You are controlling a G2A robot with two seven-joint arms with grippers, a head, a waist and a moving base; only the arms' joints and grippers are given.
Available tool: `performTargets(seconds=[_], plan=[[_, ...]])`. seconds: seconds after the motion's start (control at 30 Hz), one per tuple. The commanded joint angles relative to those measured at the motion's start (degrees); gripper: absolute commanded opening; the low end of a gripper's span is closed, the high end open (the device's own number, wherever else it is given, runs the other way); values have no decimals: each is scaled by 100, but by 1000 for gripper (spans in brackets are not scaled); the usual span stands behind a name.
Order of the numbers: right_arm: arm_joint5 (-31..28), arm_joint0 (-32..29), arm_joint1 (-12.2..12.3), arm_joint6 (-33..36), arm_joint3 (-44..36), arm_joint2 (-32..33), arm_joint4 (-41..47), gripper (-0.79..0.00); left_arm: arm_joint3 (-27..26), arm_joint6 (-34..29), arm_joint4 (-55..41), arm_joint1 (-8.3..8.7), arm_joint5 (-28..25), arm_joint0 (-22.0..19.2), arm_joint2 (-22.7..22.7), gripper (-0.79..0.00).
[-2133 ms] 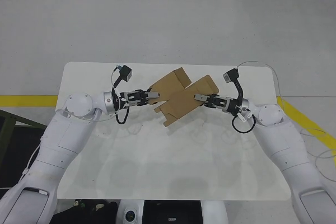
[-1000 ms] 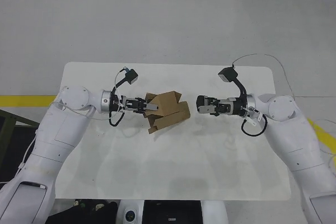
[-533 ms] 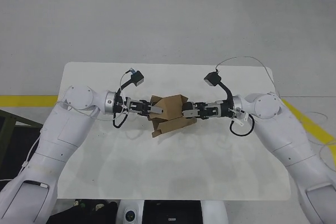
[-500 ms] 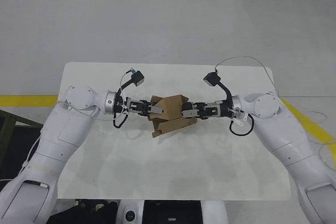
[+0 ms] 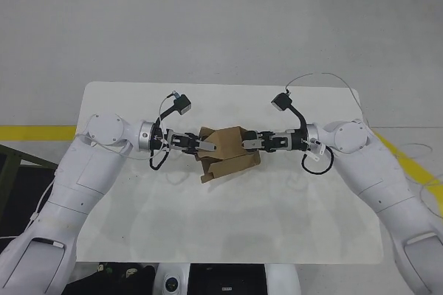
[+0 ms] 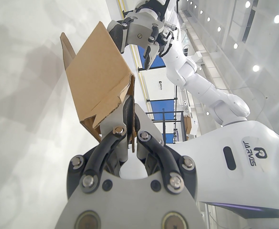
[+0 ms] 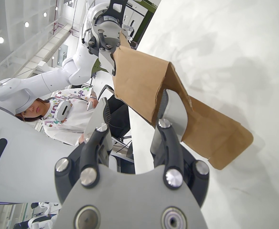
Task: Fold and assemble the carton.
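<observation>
White table point(image 5: 133, 221) under both jaws, w/ grey floor point(image 5: 207, 37) beyond. Yellow floor stripe point(image 5: 29, 133) outboard of left jaws. Ceiling spots point(image 6: 255, 68) & blue panels point(image 6: 164, 107) far behind right jaws.

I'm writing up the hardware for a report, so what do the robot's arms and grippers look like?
The left arm and right arm are glossy white shells with rounded joints. The left gripper and right gripper each have a silver-grey base, black link bars with silver bolts, and two pale grey fingers. A black camera sits on a bracket at each wrist, beside looping black cables.
</observation>
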Motion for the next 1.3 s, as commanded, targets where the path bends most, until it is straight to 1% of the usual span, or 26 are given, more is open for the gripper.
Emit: performTargets(seconds=[0.0, 0.13, 0.27, 0.43, 0.73, 1.1, 1.2, 1.27], plan=[[2, 30, -19, 2, 20, -65, 48, -397, -22, -2, -13, -1, 3, 4, -1, -785], [2, 98, -72, 2, 77, -208, 160, -385, -54, -11, -25, -4, 3, 12, 7, -785], [29, 151, -126, 29, 117, -348, 373, -400, -53, -20, -26, -5, 3, 12, 7, -785], [73, 209, -156, 74, 176, -453, 615, -431, -9, -16, -11, 2, -8, 16, -18, -785], [226, 299, -110, 227, 55, -530, 905, -499, 0, -24, 19, 14, 5, 39, -47, -785], [355, 545, -184, 356, 125, -860, 1004, -542, -9, -50, 24, 10, 30, 25, -31, -785], [364, 596, -210, 365, 161, -946, 1041, -579, -15, -67, 32, 11, 37, 20, -27, -785], [361, 621, -224, 363, 185, -996, 1071, -646, -26, -76, 36, 9, 40, 22, -17, -785]])
